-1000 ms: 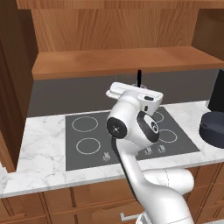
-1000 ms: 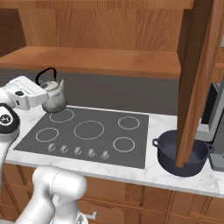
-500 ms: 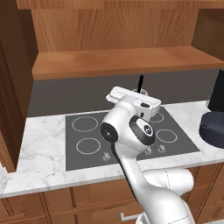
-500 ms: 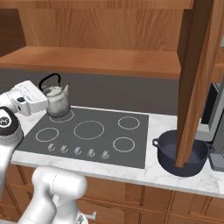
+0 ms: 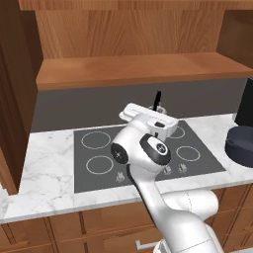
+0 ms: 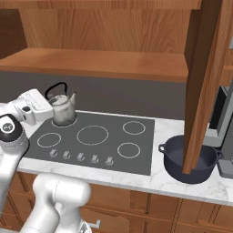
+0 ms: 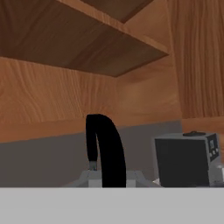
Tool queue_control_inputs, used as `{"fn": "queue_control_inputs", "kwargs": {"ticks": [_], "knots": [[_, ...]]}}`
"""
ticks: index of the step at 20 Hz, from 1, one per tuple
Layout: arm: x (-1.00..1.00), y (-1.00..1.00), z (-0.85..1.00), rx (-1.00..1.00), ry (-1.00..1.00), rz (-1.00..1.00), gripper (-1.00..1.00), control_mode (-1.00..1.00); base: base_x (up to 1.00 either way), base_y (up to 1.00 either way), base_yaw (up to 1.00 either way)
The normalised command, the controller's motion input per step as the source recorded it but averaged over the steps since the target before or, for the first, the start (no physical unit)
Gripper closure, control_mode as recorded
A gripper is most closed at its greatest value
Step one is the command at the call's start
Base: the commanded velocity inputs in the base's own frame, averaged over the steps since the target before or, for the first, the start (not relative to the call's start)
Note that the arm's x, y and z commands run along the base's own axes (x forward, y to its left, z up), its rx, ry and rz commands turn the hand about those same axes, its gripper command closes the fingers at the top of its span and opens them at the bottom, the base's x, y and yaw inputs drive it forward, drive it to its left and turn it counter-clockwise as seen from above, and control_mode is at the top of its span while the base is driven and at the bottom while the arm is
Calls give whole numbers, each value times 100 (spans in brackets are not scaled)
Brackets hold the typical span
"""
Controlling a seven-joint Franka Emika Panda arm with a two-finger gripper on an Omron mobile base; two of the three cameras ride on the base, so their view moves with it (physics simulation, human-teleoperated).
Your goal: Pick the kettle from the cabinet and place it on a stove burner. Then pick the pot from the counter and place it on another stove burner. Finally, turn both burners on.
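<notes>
Left base view: the arm blocks most of it; the kettle's black loop handle pokes up behind the white hand, over the rear of the cooktop, with the cabinet shelf board well above it. The pot sits on the counter at far right, well apart. Jaws are hidden here. Right base view: clearer. The kettle is upright with its handle at the top, right at the tip of the gripper, which comes in sideways from the left. Its base is in the air above the middle of the cooktop. The pot is on the counter right of the cooktop, partly behind the open cabinet door. Hand view: the kettle handle arches up dead centre, directly ahead of the jaws, with its loop running away from the camera. The fingertips show at the bottom, one on each side, and the jaws read as pinched together on the handle. Key relation: the kettle is held out in front of the gripper, above the middle of the cooktop, so my call is that what's left is a short vertical set-down and then a release.
</notes>
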Motion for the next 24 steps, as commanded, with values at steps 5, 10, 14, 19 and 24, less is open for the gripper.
{"fn": "queue_control_inputs", "kwargs": {"ticks": [5, 10, 14, 19, 24], "knots": [[15, 0, -28, 0, 0, -4, 100, -100, 0, 0, 0], [7, -6, -22, 0, 1, -4, 100, -100, 0, 0, 0], [17, -2, -17, 0, 0, -4, 100, -100, 0, 0, 0], [26, 0, -18, 0, 0, -5, 100, -100, 0, 0, 0], [23, 0, -18, 0, 0, -4, 100, -100, 0, 0, 0]]}}
